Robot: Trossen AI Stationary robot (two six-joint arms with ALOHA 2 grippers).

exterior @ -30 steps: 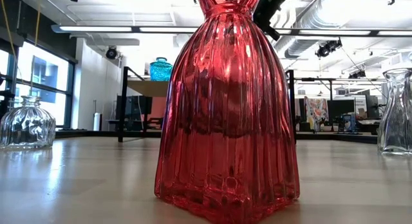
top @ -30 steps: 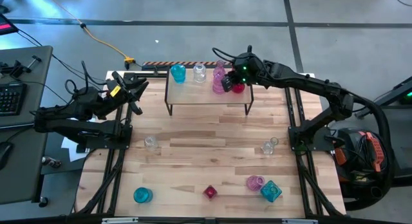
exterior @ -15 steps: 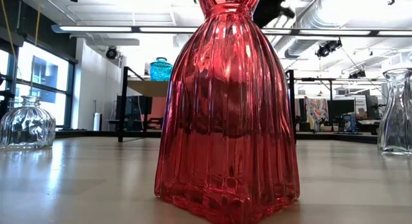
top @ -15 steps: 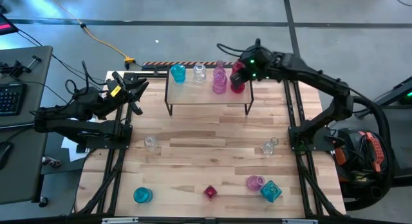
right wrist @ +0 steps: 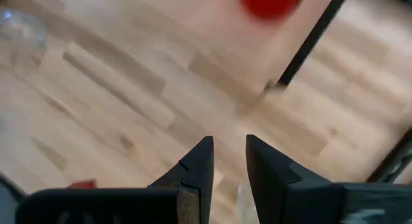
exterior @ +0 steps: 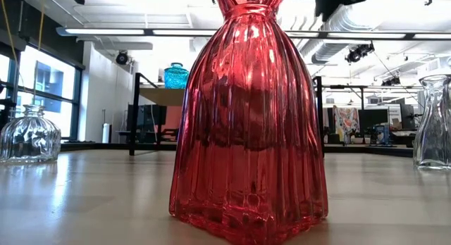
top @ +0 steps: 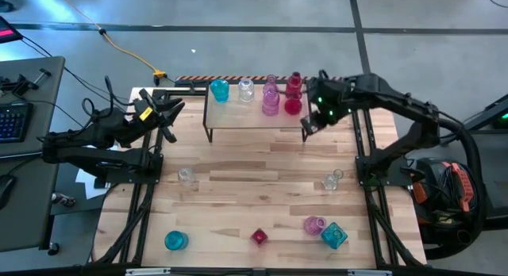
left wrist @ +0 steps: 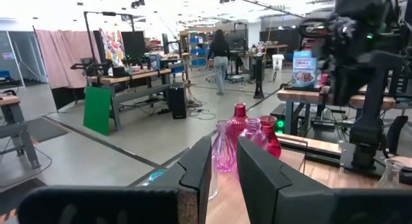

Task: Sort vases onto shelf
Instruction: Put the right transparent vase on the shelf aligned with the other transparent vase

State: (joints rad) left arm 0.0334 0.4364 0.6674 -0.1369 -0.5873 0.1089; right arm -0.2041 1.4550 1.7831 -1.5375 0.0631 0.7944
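Observation:
The shelf [top: 258, 116] stands at the table's far edge and bears a teal vase [top: 219, 90], a clear vase [top: 246, 89], two pink vases [top: 271, 98], a tall red vase [top: 294, 81] and a round red vase [top: 292, 107], all upright. My right gripper [top: 311, 125] hovers just off the shelf's right end, fingers close together and empty; its wrist view [right wrist: 228, 139] looks down on bare table, with the round red vase [right wrist: 270, 1] at the edge. My left gripper [top: 171, 117] waits slightly open at the far left edge. Several more vases stand on the table.
On the table stand a clear vase [top: 186, 177], a clear vase [top: 332, 180], a teal vase [top: 175, 241], a red vase [top: 259, 236], which fills the low view [exterior: 246, 118], a pink vase [top: 315, 225] and a faceted teal vase [top: 334, 235]. A person [left wrist: 220, 51] walks far behind.
My right gripper has drawn back from above the red vases on the shelf, moving toward the table's right and near side, and now hangs beside the shelf's right end. The tall red vase, hidden under the gripper before, now shows standing upright on the shelf.

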